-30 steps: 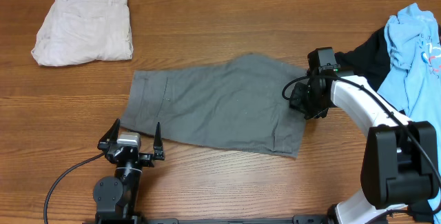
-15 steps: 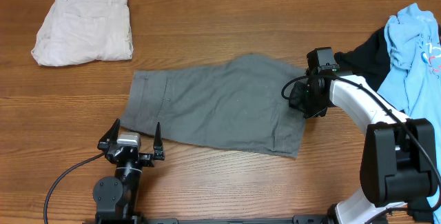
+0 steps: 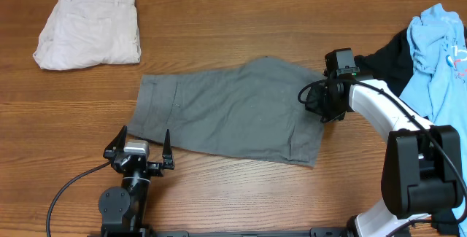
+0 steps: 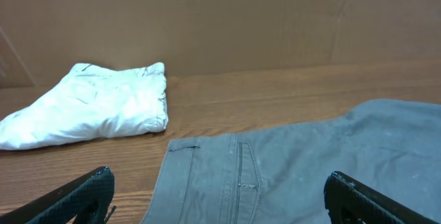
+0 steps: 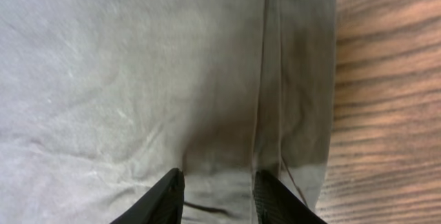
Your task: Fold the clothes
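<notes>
The grey shorts (image 3: 226, 113) lie flat across the middle of the table, waistband to the left. My right gripper (image 3: 315, 100) is at their right edge. In the right wrist view its fingers (image 5: 219, 182) are part open just over the grey cloth (image 5: 138, 65) beside the hem seam. My left gripper (image 3: 139, 144) is open and empty, just in front of the shorts' left end. In its wrist view the jaws (image 4: 217, 182) frame the grey cloth (image 4: 310, 162). Folded cream shorts (image 3: 87, 29) lie at the far left. A light blue tee (image 3: 438, 55) lies on a black tee (image 3: 390, 62) at the far right.
The cream shorts also show in the left wrist view (image 4: 96, 107), in front of a brown cardboard wall (image 4: 241, 24). Bare wooden tabletop (image 3: 241, 193) runs along the front edge. The pile of tees sits close behind the right arm.
My right gripper has crept slightly away from the front edge, along the shorts' right edge. The left arm and the garments have not moved.
</notes>
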Tool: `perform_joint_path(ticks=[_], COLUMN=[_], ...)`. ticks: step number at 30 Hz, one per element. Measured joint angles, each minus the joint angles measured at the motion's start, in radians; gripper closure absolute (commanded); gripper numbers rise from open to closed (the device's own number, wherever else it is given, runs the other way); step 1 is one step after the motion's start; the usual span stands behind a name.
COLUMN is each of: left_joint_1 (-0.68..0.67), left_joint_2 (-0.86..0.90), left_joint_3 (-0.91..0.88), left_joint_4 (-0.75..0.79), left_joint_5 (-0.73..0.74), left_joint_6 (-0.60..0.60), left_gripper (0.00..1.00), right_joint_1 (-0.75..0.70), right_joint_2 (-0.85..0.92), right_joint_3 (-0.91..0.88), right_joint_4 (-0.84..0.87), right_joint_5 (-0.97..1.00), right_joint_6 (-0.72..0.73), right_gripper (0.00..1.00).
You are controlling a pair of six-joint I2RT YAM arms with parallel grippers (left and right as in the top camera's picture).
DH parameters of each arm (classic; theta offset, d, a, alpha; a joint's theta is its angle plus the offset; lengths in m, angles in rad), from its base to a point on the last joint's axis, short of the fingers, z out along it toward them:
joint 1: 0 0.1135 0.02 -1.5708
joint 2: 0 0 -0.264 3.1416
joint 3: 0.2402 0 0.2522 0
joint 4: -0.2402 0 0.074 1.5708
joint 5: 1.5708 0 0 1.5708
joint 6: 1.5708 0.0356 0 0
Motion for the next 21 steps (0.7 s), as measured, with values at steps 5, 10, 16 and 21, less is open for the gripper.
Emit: perform_joint_path(ticks=[5,10,16,21], left_joint_1=[0.000,0.000,0.000,0.000], left_joint_2=[0.000,0.000,0.000,0.000], left_joint_3=[0.000,0.000,0.000,0.000], left_joint_4=[0.000,0.000,0.000,0.000], left_joint_5=[0.000,0.000,0.000,0.000], left_joint_6=[0.000,0.000,0.000,0.000], left_gripper=[0.00,0.00,0.00,0.00], right_joint_1=[0.000,0.000,0.000,0.000], right_joint_2=[0.000,0.001,0.009,0.010], right_joint_3=[0.000,0.000,-0.028,-0.051], right_joint_4=[0.022,0.029,0.062,0.082], right_joint_5=[0.013,0.023,0.027,0.027], right_joint_6=[0.000,0.000,0.000,0.001], right_gripper=[0.62,0.62,0.62,0.69])
